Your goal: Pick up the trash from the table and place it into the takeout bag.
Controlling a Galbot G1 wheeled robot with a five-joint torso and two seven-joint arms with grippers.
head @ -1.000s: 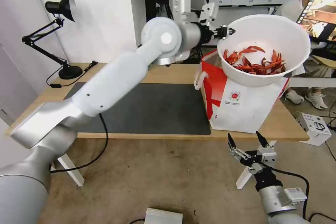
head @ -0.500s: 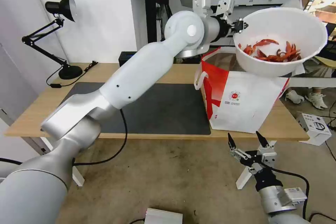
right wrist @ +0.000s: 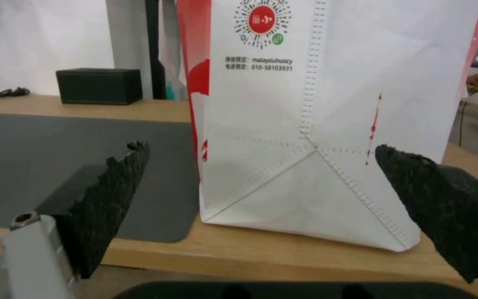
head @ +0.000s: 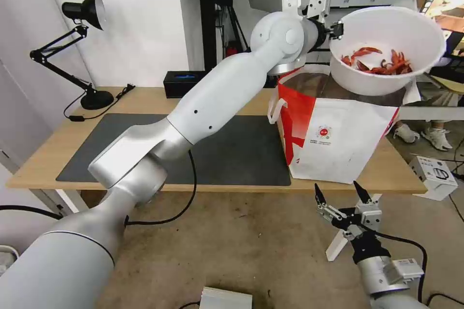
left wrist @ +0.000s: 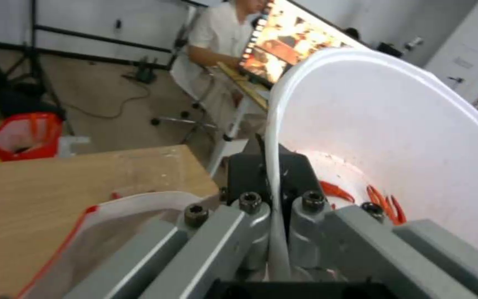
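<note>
**White bowl held over takeout bag**

Black desk lamp [head: 84, 9] sits at far left corner of the light wooden rectangular table [head: 145, 101], w/ large dark grey mat [head: 232, 154] covering the middle. Small black rectangular box [head: 186, 83] stands at far edge, behind the left arm.

Left arm stretches up & across from near left to far right. Left gripper [head: 337, 30] is clamped on the rim of the white round bowl [head: 386, 50]; wrist view shows both fingers [left wrist: 250, 174] pinching the thin white rim, one inside, one outside. Bowl is in the air, tilted, directly above the open mouth of the large boxy white-and-red takeout bag [head: 333, 130]. Red crayfish shells [head: 377, 60] lie in the bowl's low side.

Bag stands upright at right end of the table, just off the mat's right edge, silver foil lining visible at top, small round red logo [head: 324, 132] on near face, white loop handle [head: 275, 106] on its left side.

Right gripper [head: 341, 196] is low, near side of table, below the bag, jaws spread wide, holding nothing.
</note>
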